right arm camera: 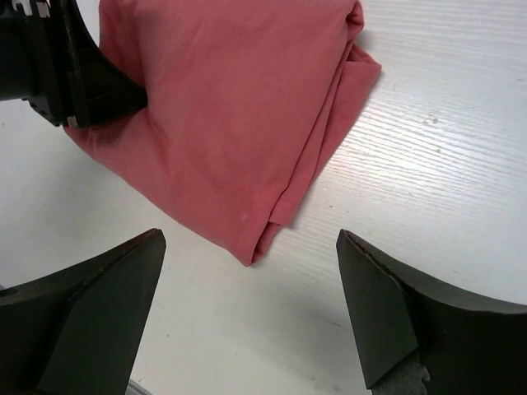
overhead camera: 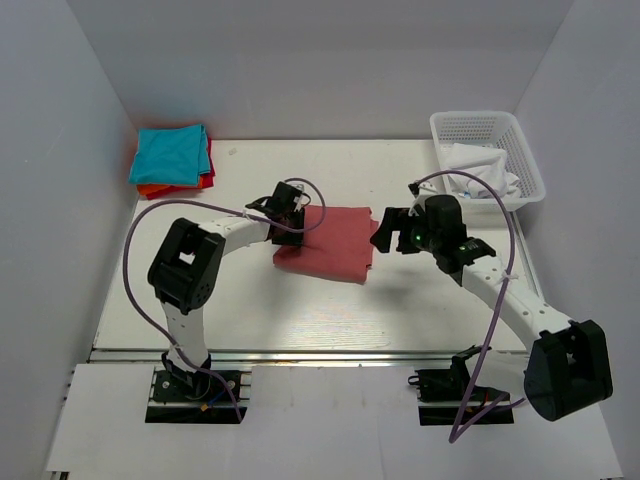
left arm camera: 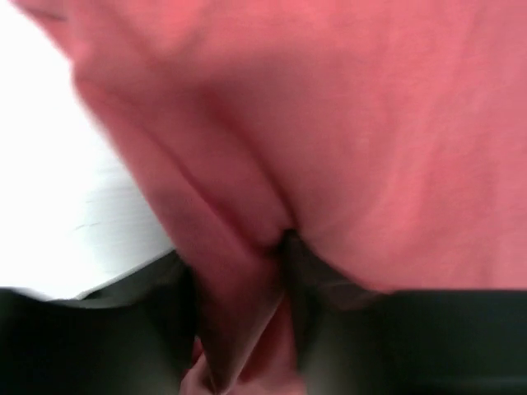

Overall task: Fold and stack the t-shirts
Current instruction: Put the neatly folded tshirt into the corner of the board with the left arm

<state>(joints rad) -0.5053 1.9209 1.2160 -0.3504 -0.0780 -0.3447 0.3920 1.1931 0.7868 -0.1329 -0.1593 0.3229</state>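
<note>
A dusty salmon-red t-shirt lies folded into a rectangle in the middle of the table. My left gripper is at its left edge, and in the left wrist view a fold of the shirt is pinched between the dark fingers. My right gripper hovers at the shirt's right edge, open, with only the shirt's corner and bare table between its fingers. A folded stack of t-shirts, teal on top of red and orange, sits at the far left corner.
A white lattice basket stands at the far right and holds crumpled white cloth. White walls close in the table on the left, back and right. The purple cables loop beside each arm.
</note>
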